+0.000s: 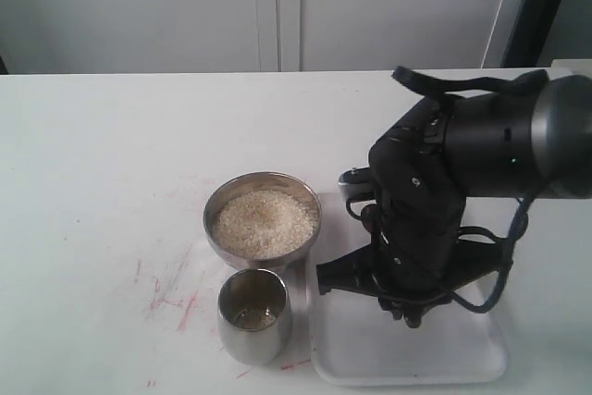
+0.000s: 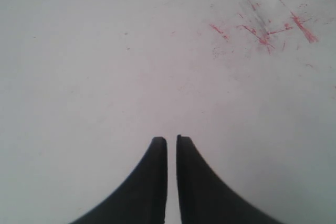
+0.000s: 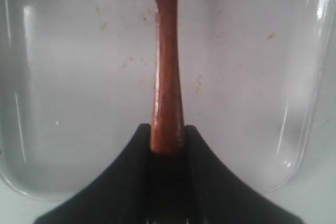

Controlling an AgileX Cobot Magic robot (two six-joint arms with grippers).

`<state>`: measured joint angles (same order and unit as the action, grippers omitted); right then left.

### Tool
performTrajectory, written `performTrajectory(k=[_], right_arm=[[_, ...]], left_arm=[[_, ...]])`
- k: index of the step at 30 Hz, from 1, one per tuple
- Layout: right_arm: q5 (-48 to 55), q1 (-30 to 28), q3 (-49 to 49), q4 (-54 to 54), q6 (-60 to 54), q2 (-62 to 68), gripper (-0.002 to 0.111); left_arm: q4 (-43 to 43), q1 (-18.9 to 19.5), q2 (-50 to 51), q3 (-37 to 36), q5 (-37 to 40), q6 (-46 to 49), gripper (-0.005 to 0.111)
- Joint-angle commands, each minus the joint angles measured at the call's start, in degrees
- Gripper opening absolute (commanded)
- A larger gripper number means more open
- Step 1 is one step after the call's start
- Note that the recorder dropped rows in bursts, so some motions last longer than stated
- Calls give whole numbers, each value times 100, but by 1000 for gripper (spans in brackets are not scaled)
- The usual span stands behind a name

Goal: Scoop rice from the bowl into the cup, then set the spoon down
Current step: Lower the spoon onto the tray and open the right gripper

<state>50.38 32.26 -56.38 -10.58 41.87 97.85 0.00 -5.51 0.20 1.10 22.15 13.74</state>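
Grip | right end effector (image 3: pixel 167 136) clenched on spoon (image 3: pixel 167 66) handle over tray (image 3: pixel 63 129) | left end effector (image 2: pixel 171 139) pinched shut, empty | needed firm hold, level lift left toward bowl (image 1: pixel 220 203)

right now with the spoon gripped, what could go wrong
1. The right gripper pinches the spoon only by its thin handle, which may twist while digging.
2. The rice sits high in the bowl, so grains may spill.
3. The cup is narrow and stands close by the bowl; pours may miss or the spoon may knock it.
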Motion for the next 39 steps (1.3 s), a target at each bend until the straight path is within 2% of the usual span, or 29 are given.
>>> performTrajectory(k=[1, 16, 33, 36, 39], right_arm=[[-291, -34, -17, -33, 101, 288, 0], [-541, -363, -17, -1, 334, 489, 0], [-692, -371, -17, 10, 334, 753, 0], [-718, -371, -17, 10, 334, 753, 5], [-750, -371, -17, 10, 334, 753, 18]], left_arm=[[-32, -41, -20, -52, 273, -27, 14], [-32, -41, -20, -52, 273, -27, 14], [-32, -41, -20, -52, 273, -27, 14], [-32, -41, -20, -52, 273, -27, 14], [-32, -41, -20, -52, 273, -27, 14]])
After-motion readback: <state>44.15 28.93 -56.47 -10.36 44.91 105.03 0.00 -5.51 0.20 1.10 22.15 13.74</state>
